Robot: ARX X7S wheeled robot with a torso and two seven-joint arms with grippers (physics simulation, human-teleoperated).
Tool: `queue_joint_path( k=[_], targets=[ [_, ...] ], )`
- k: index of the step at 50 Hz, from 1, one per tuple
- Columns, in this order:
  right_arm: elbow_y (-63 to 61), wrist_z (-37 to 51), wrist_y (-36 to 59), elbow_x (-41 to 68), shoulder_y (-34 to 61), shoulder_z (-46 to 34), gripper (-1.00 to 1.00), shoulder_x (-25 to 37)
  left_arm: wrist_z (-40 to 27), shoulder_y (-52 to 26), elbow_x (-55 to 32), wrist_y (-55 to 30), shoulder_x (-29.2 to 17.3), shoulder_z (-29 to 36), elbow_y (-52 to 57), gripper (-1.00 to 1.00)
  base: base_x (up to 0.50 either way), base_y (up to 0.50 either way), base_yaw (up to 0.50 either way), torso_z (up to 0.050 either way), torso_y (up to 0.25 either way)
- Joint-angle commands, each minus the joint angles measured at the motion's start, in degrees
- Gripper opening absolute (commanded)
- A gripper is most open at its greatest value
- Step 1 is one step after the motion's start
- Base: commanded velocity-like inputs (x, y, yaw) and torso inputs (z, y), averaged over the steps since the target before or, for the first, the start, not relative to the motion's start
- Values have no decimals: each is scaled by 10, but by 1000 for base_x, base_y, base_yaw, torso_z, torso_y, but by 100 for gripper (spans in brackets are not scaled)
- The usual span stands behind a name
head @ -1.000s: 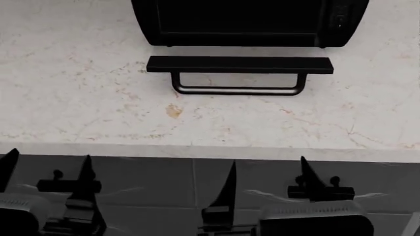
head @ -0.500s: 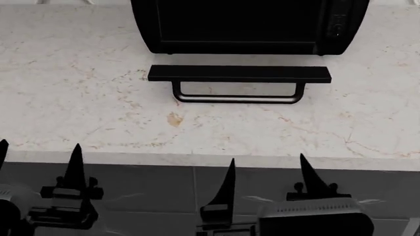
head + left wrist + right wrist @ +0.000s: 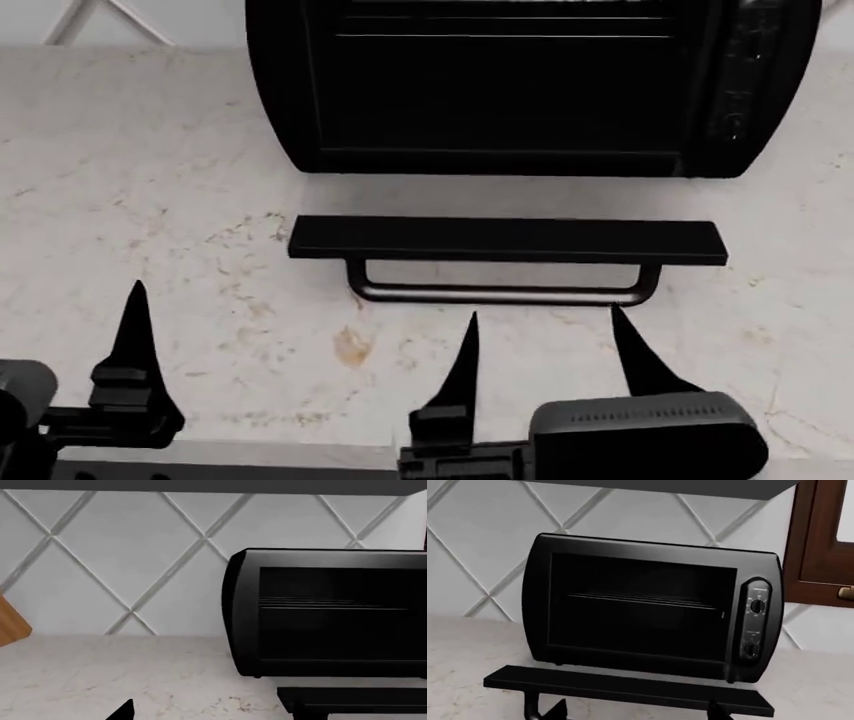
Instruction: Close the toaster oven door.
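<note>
Head view, left to right. Left gripper (image 3: 67, 340) sits at approx 7 o'clock, low over the marble counter (image 3: 160, 180); only one pointed finger (image 3: 134, 330) is fully in frame, the other is cut off at the edge, so can't tell if the jaws are wide or narrow. It holds nothing visible.

Right gripper (image 3: 545, 345) sits at approx 5 o'clock, two black fingertips spread wide w/ nothing between them, pointing toward 12.

The toaster oven (image 3: 534, 85) fills 12 o'clock at the back of the counter, wire rack (image 3: 644, 599) visible inside, knob panel (image 3: 752, 625) on its right side. The door (image 3: 507, 240) lies folded down flat in front of the oven, fully open, its U-shaped bar handle (image 3: 501, 292) on the near side. Right fingertips are just short of the handle, not touching.

Behind the oven: diamond-tiled wall (image 3: 133, 555). Wooden item (image 3: 12, 625) at the left wrist view's edge, partly cut off.
</note>
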Motion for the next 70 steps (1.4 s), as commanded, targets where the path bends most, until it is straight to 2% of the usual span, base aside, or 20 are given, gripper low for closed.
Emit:
queue_joint_path(
  k=[1, 10, 21, 23, 33, 48, 53, 60, 70],
  targets=[
    [-22, 7, 14, 0, 6, -5, 100, 4, -5, 0, -7, 4, -3, -3, -2, 100, 500, 39, 0, 50, 0],
    [-16, 11, 5, 2, 5, -4, 100, 6, -13, -1, -7, 1, -6, -1, -1, 100, 500, 43, 0, 49, 0],
    [-24, 18, 5, 3, -2, -4, 100, 11, -14, 6, -10, 13, -9, 1, -5, 100, 88, 13, 0, 1, 0],
    [-20, 6, -22, 21, -9, 4, 100, 10, -15, 5, -12, 11, -9, 1, -4, 100, 111, 0, 0, 0, 0],
    [-12, 21, -10, 13, -4, 3, 100, 10, -18, 5, -13, 14, -12, 5, -5, 100, 471, 13, 0, 0, 0],
    [-11, 26, -16, 12, -9, -4, 100, 16, -24, 4, -19, 9, -19, 4, -11, 100, 0, 0, 0, 0, 0],
    [-34, 30, 20, 18, -13, -7, 100, 20, -24, 9, -21, 21, -18, 1, -10, 100, 0, 0, 0, 0, 0],
    [-99, 25, 66, 46, -66, -8, 100, 33, -28, 6, -19, 24, -19, 4, -18, 100, 0, 0, 0, 0, 0],
    [-171, 42, 59, 55, -168, 0, 100, 46, -32, 6, -24, 24, -23, 1, -18, 100, 0, 0, 0, 0, 0]
  ],
)
